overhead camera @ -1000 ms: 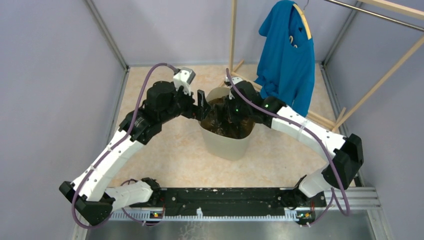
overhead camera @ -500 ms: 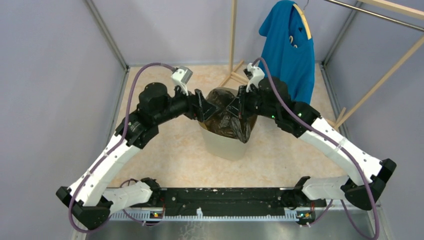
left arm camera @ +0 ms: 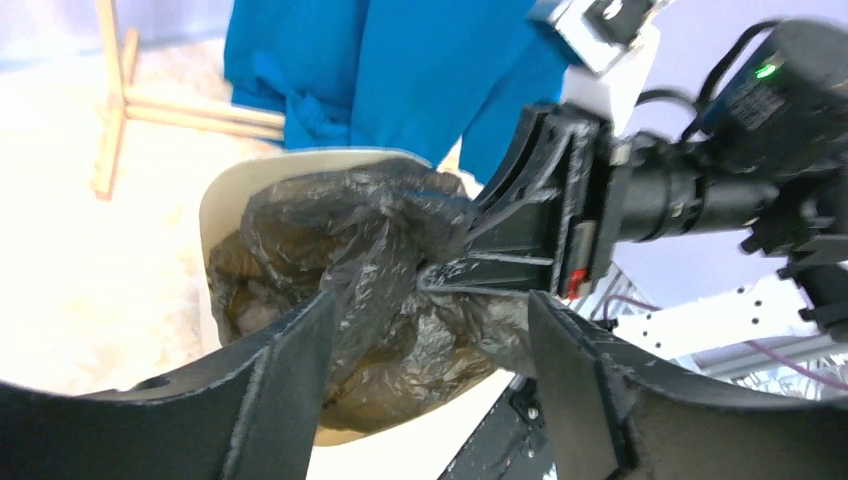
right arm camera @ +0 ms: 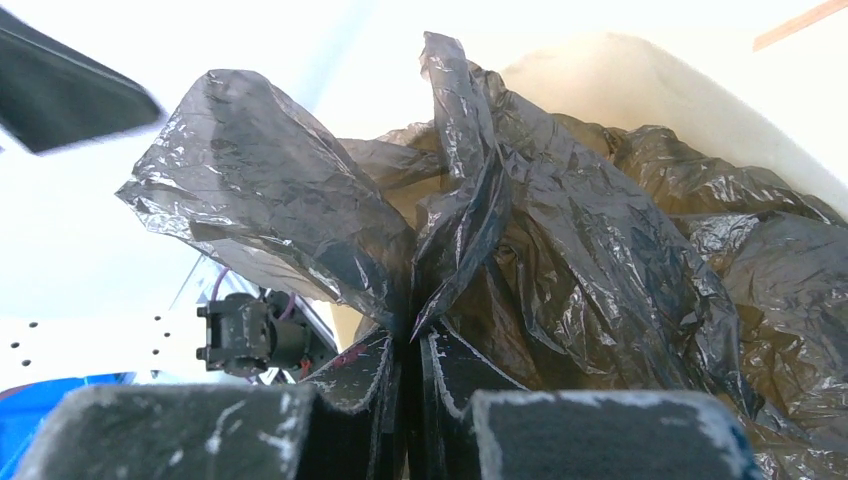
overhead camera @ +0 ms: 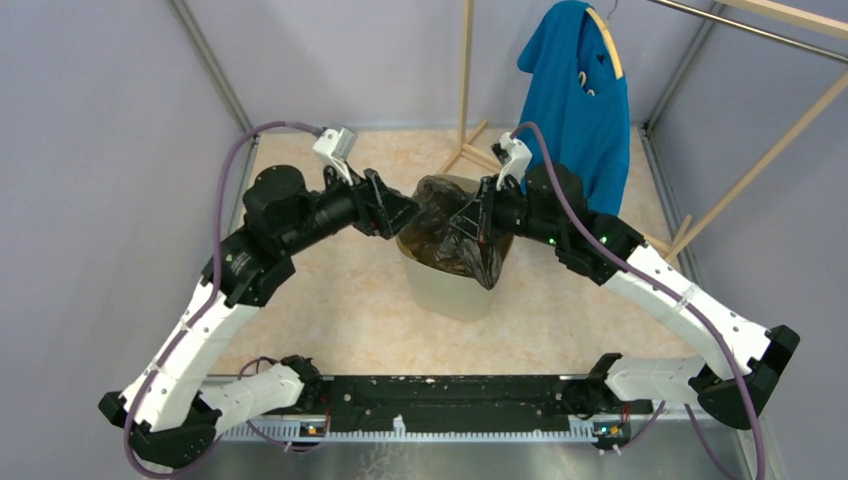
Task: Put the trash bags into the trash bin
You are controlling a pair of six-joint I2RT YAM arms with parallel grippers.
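We hold a pinch of the trash bag [right arm camera: 560, 250] in our right gripper [right arm camera: 412, 365], its jaws clamped flat on a fold of film. This makes the bunched plastic stand up over the trash bin [overhead camera: 452, 292] at the centre of the top view. Most of the bag sits inside the bin, with a flap draped over the rim's lower-right edge. Our left gripper [left arm camera: 430, 325] hangs over the bin's left side, still well open but closing, likely to grip the film.
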